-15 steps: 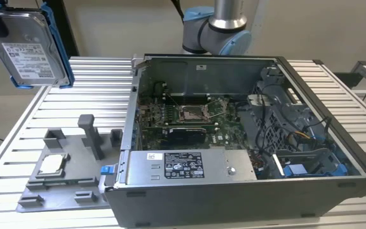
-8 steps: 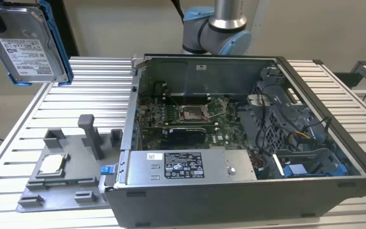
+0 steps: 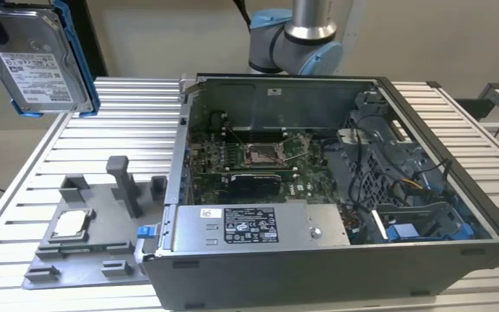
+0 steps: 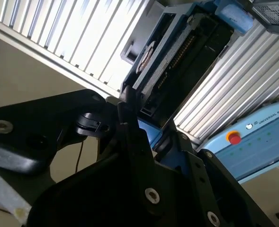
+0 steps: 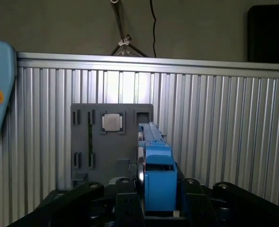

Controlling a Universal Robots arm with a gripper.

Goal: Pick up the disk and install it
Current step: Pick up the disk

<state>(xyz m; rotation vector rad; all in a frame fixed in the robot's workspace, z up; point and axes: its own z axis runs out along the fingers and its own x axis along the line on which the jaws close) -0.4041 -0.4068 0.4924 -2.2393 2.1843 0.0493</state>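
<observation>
Gripping the disk by its blue frame, end effector clamped tight, well above the tabletop and grey fixture tray.

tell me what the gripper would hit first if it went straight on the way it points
Probably the edge of the grey fixture tray, or the ribbed table just beside it: in the first wrist view the gripper, shut on the disk, points at that spot. Depth is unclear.
</observation>
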